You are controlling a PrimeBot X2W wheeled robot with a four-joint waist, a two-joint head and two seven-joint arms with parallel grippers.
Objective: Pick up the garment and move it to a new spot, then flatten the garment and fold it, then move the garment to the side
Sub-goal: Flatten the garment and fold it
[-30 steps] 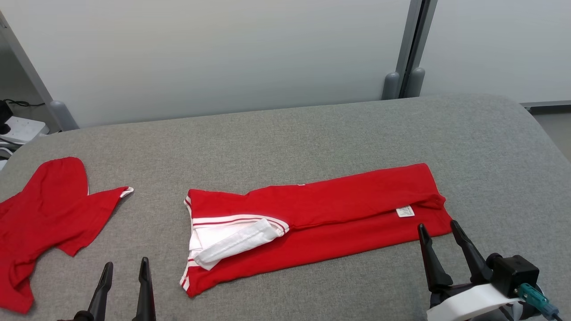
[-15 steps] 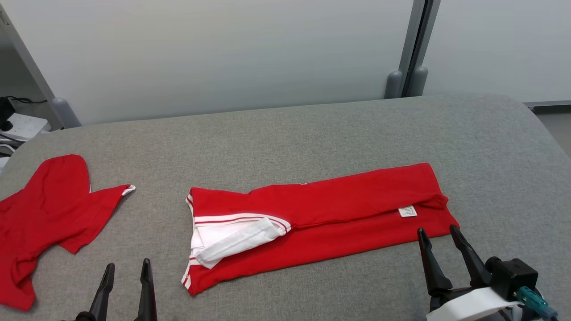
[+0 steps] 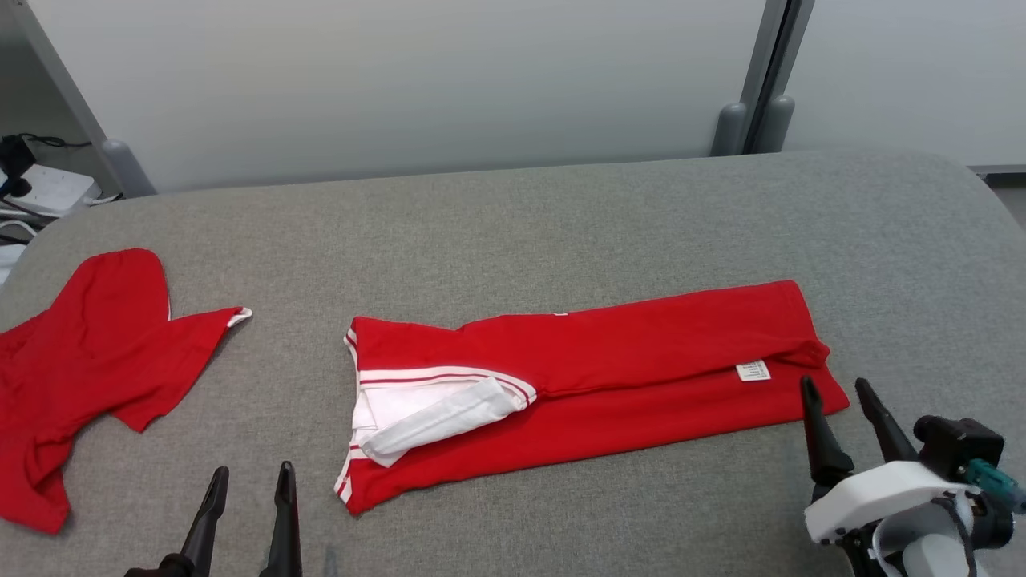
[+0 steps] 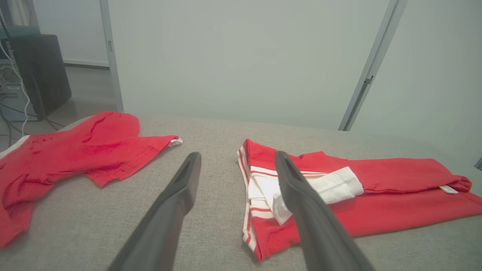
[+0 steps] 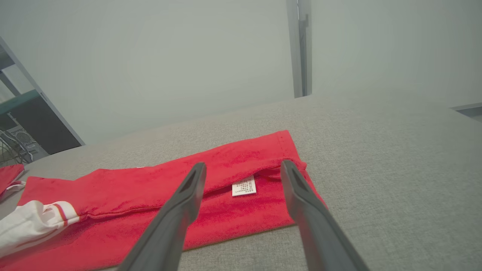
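A red garment (image 3: 609, 377) lies folded into a long band across the middle of the grey table, with a white striped sleeve (image 3: 437, 413) at its left end and a white care label (image 3: 753, 370) near its right end. My right gripper (image 3: 834, 385) is open, its tips over the garment's near right corner; the label (image 5: 244, 186) shows between its fingers in the right wrist view. My left gripper (image 3: 251, 471) is open and holds nothing, above bare table to the near left of the garment's (image 4: 376, 199) left end.
A second red garment (image 3: 88, 353) lies crumpled at the table's left edge, also in the left wrist view (image 4: 75, 150). A pale partition with a grey post (image 3: 761, 80) stands behind the grey table (image 3: 561, 232). Cables and a white device (image 3: 48, 188) sit beyond the far left corner.
The head camera has shifted, so the whole scene sits further right and higher. The right gripper has edged forward over the garment's right corner. The left gripper has kept its place.
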